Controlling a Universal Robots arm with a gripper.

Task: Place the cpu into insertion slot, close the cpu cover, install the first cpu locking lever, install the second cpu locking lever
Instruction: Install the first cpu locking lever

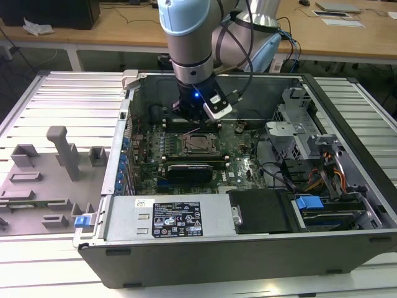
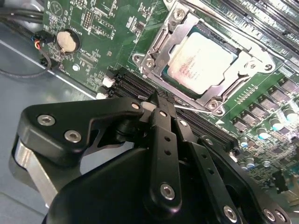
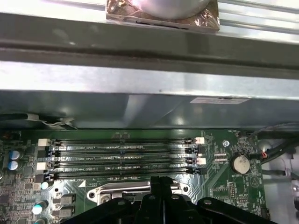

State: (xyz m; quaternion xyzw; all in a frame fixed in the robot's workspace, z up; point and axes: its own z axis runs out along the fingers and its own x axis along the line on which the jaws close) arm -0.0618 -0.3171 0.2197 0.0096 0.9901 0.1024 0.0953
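Silver-beige cpu [image 2: 201,58] lies under the lowered cpu cover [image 2: 159,44] — held ready for locking. Gripper [image 2: 156,100], fingers pressed together, hangs beside the wire lever [image 2: 191,108].

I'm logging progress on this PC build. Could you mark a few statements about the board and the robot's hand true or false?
1. The silver chip is already seated on the green board. True.
2. The metal cover frame stands folded up, away from the chip. False: it lies flat around the chip's edges.
3. The hand has its fingers spread wide apart. False: the fingertips are together, just beside the frame's lower edge.
4. A round coin battery sits on the board. True.
5. The long memory slots all hold sticks. False: in the first wrist view they look empty.
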